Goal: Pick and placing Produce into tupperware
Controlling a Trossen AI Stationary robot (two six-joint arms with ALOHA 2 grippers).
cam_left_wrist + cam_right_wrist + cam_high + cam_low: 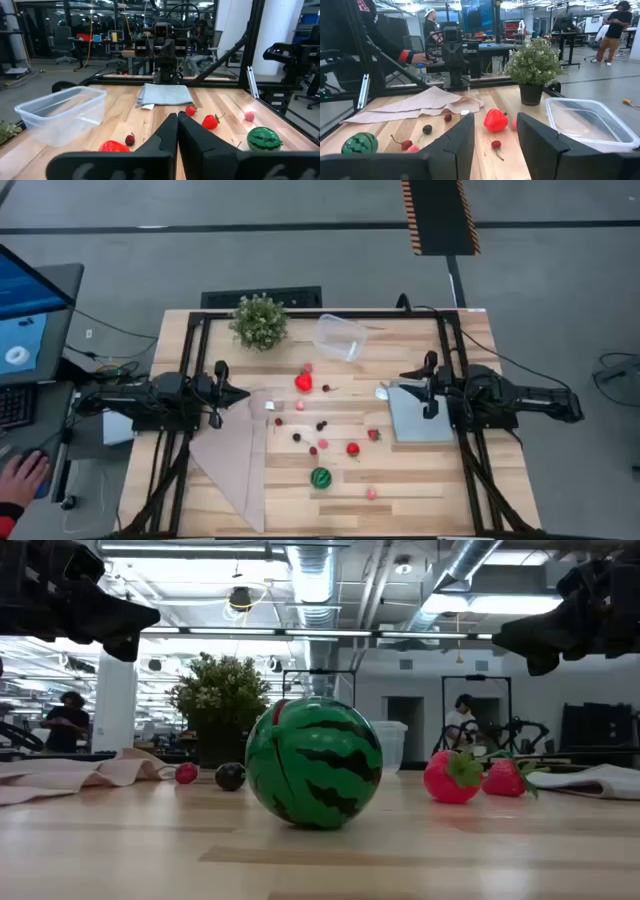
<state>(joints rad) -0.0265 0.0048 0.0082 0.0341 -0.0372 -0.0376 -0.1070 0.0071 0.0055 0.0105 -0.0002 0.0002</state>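
At the left edge of the table you see the left gripper (240,393), its fingers pressed together on nothing, hovering over the corner of a beige cloth (235,460). Just behind it, at the far edge, stands the potted plant (260,320). In the middle of the table the produce lies scattered and untouched: a red pepper (303,383) nearest the far side, small dark cherries (321,425) and pink pieces below it, two strawberries (353,448) side by side, and the watermelon ball (320,477) near the front edge. The tupperware (339,336) sits at the far side, a little right of the plant, tilted, with nothing inside. Further right you find the right gripper (406,375), its fingers spread apart and holding nothing, above the far left corner of a grey-blue sheet (418,415). It is pointing towards the fruits.
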